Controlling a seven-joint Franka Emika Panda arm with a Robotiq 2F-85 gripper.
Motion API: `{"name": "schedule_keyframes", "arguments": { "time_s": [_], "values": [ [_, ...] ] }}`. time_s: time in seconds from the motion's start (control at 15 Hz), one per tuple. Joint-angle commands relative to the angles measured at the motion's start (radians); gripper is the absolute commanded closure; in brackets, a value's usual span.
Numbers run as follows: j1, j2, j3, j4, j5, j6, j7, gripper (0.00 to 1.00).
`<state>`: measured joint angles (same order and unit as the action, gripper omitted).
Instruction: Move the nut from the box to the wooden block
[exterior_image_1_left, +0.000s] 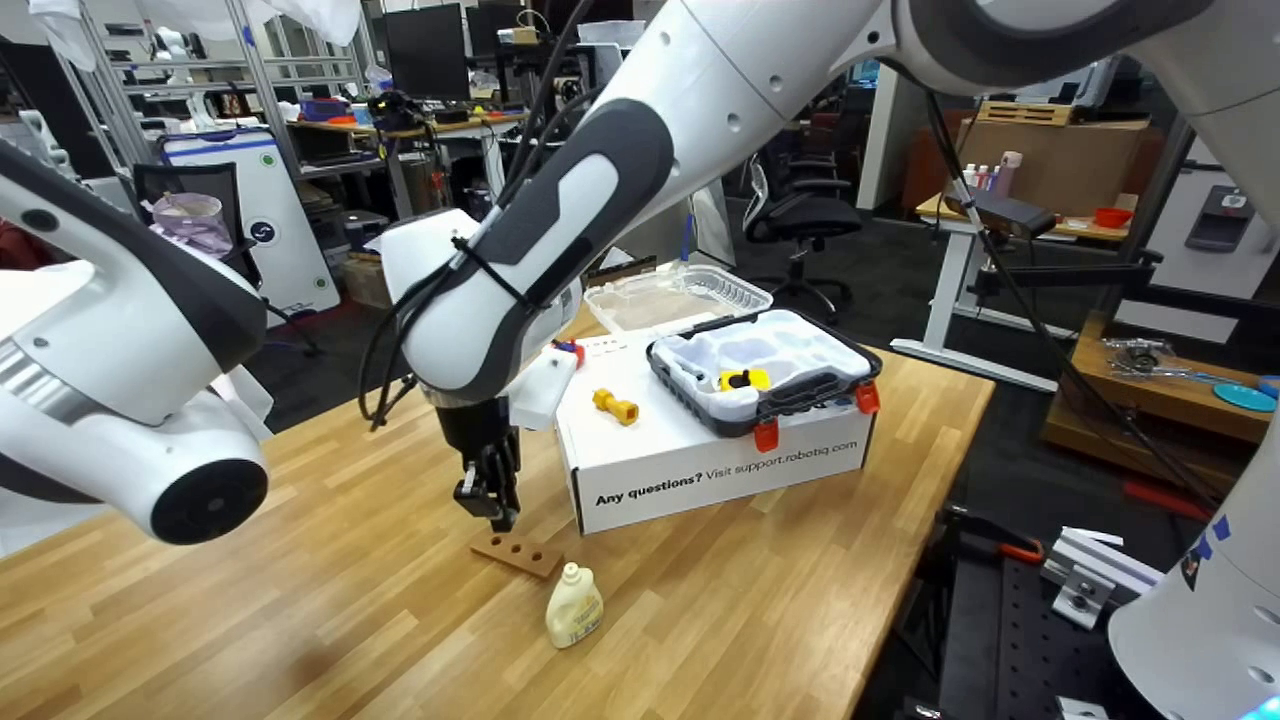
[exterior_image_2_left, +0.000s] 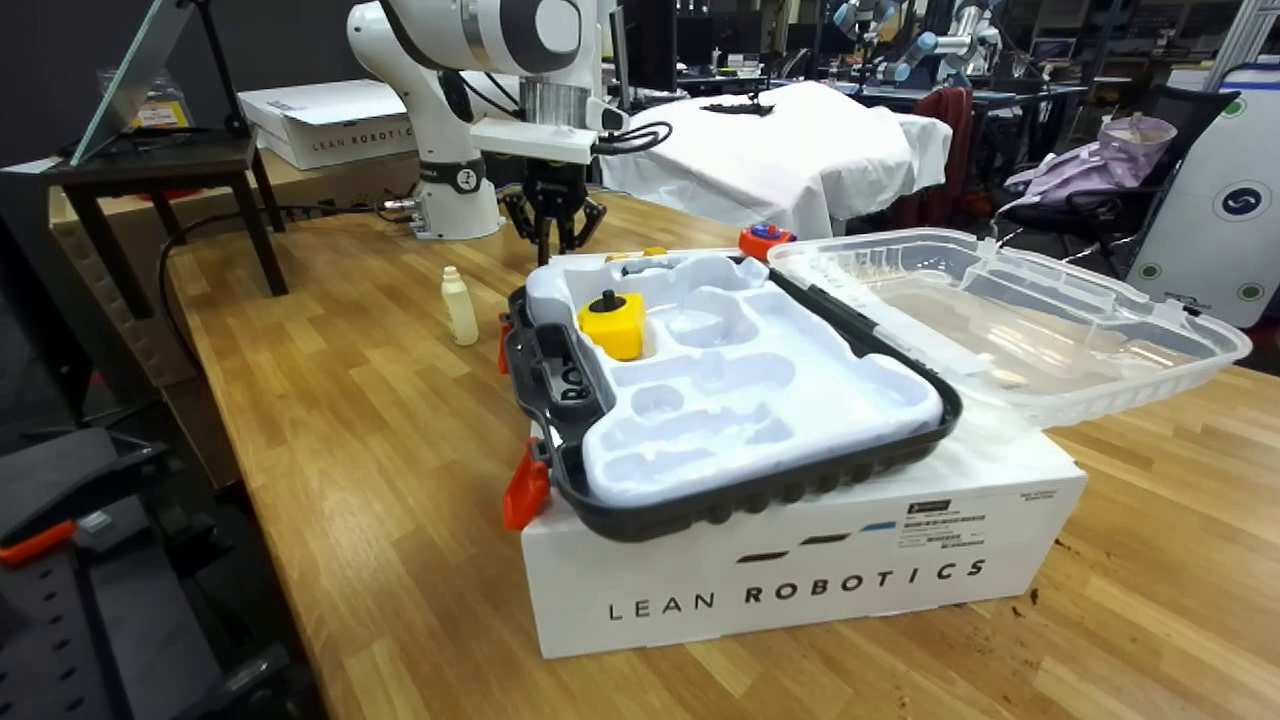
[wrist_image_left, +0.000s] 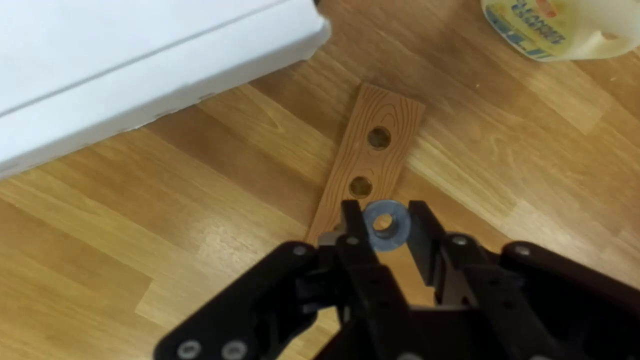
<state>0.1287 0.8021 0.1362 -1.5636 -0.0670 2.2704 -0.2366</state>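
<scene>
Dark gripper (wrist_image_left: 385, 220) clamped on the nut (wrist_image_left: 384, 242) above the wooden block (wrist_image_left: 371, 161)

Nearest the wrist camera I see two fingers (wrist_image_left: 354, 220) pressing the grey, ring-shaped nut from either side, pale wood showing through its hole. From there the nut overlaps one edge of the block, which lies flat on the table (exterior_image_1_left: 400, 620), its round holes facing up; the height between them I can't judge. In an exterior view the gripper hangs near a corner of the white box (exterior_image_1_left: 725, 475). On that box sits a dark-rimmed case (exterior_image_2_left: 650, 520), a yellow piece (exterior_image_2_left: 612, 325) in its white tray. A cream-coloured bottle (exterior_image_1_left: 574, 610) stands upright near the block.
</scene>
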Motion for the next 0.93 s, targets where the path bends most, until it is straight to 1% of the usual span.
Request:
{"name": "schedule_keyframes", "arguments": {
  "time_s": [0.0,0.27,0.53,0.87],
  "values": [
    [0.028,0.087,-0.021,0.092,-0.044,-0.045,0.008,0.93],
    [0.043,0.158,-0.023,0.178,-0.067,-0.064,0.005,0.93],
    [0.047,0.18,-0.026,0.243,-0.072,-0.094,0.001,0.93],
    [0.046,0.203,-0.03,0.274,-0.071,-0.108,-0.004,0.93]
  ]
}}
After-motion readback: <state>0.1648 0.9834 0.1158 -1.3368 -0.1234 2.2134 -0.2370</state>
